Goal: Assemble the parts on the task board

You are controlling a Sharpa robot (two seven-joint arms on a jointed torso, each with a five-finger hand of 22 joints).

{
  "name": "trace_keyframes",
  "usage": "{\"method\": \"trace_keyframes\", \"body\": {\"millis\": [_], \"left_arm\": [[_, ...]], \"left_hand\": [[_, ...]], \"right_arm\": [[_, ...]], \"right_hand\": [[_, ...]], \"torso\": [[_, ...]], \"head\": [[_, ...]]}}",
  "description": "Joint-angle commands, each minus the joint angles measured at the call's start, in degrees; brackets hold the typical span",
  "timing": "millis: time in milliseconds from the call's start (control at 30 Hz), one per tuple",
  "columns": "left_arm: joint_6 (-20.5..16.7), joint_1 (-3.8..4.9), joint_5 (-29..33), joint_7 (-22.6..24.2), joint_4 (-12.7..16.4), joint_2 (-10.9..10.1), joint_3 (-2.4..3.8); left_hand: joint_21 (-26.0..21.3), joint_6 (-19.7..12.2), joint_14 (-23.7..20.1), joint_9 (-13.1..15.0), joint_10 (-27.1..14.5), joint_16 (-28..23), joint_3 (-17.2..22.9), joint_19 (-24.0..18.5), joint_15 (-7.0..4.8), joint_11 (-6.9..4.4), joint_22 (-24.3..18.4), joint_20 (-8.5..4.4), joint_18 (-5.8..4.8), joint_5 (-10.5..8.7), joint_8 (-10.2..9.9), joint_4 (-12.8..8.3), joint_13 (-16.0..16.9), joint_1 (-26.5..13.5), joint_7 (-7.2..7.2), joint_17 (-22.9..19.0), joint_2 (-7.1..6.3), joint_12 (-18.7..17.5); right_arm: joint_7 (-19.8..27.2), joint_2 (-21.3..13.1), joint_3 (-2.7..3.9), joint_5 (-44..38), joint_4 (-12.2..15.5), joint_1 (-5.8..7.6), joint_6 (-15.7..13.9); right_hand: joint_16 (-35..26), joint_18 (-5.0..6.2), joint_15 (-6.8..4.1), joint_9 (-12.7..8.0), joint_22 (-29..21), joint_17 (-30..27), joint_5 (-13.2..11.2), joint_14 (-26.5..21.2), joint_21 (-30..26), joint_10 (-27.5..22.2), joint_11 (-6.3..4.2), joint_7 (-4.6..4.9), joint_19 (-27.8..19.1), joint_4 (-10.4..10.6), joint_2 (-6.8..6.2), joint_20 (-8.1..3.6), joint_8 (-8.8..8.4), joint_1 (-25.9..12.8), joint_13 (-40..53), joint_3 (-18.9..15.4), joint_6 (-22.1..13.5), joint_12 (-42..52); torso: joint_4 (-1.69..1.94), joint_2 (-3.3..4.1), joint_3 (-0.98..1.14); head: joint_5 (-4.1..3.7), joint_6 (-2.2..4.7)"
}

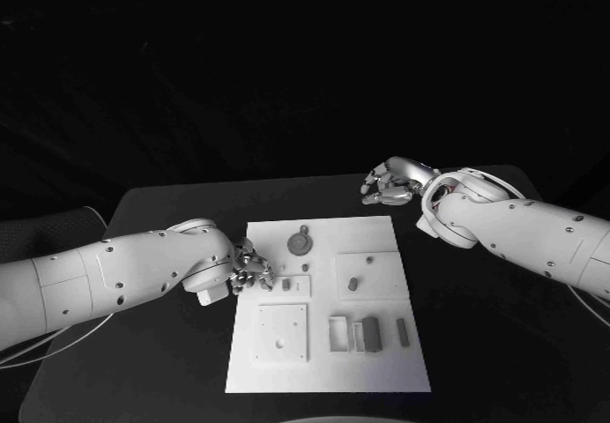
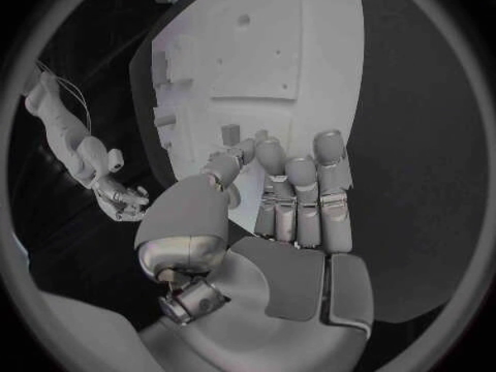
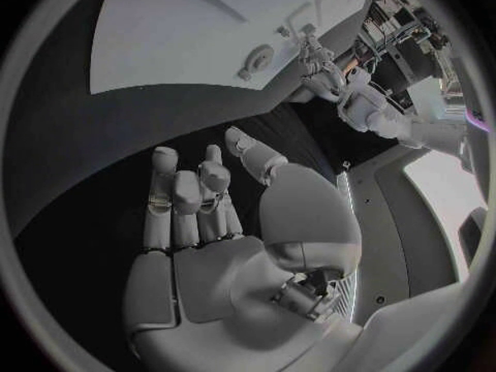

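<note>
The white task board (image 1: 382, 370) lies mid-table. On it are a grey round disc (image 1: 300, 242), a short peg (image 1: 353, 284) standing in a raised square plate (image 1: 371, 264), and several grey bars (image 1: 370, 335) beside a second square plate (image 1: 281, 332). My left hand (image 1: 249, 272) is at the board's left edge. Its fingers (image 2: 300, 194) stretch over the board toward a small upright block (image 2: 230, 132), and thumb and index fingertips hold a small grey block. My right hand (image 1: 391, 185) hovers over the black table past the board's far right corner, its fingers (image 3: 191, 194) loosely bent and its palm bare.
Black table (image 1: 509, 352) surrounds the board on all sides. A small recessed plate (image 1: 293, 285) sits just right of my left fingertips. From the right wrist, the board (image 3: 186, 41), the disc (image 3: 259, 58) and my left hand (image 3: 315, 62) lie ahead.
</note>
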Motion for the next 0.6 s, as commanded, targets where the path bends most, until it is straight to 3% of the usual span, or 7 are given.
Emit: {"method": "trace_keyframes", "body": {"millis": [33, 600], "left_arm": [[2.01, -0.56, -2.45, -0.89, -0.53, 0.01, -0.38], [4.11, -0.62, -3.19, -1.33, -0.66, 0.25, -0.38]], "left_hand": [[0.14, 2.60, 0.47, 0.33, 0.03, 0.11, 2.24, -0.40, -0.76, -0.46, 1.32, -0.65, 0.98, 0.20, 9.23, -1.50, 0.05, 0.23, -2.04, -0.09, 0.34, 0.39], [0.30, 2.51, 0.43, 0.30, -0.03, 0.21, 2.35, -0.45, -0.81, -0.46, 1.30, -0.67, 0.98, 0.31, 9.36, -1.47, 0.05, 0.23, -2.04, -0.17, 0.27, 0.47]], "right_arm": [[0.20, -0.05, 0.03, -0.08, 0.10, -0.02, 0.72], [0.17, -0.17, 0.03, -0.08, 0.34, -0.02, 1.08]], "right_hand": [[-0.29, -0.10, -0.45, 0.07, 0.97, -0.08, 0.24, -0.15, -0.38, -0.36, -0.05, 0.51, -0.37, 0.17, 0.02, 0.10, -0.30, -0.37, -0.05, 0.05, 0.03, -0.03], [-0.30, -0.10, -0.44, 0.09, 0.97, -0.09, 0.24, -0.17, -0.39, -0.38, -0.05, 0.51, -0.39, 0.19, 0.01, 0.11, -0.31, -0.39, -0.06, 0.05, 0.04, -0.04]], "torso": [[0.02, -0.04, -0.02], [0.04, -0.04, -0.01]], "head": [[0.04, -0.05], [0.13, -0.24]]}}
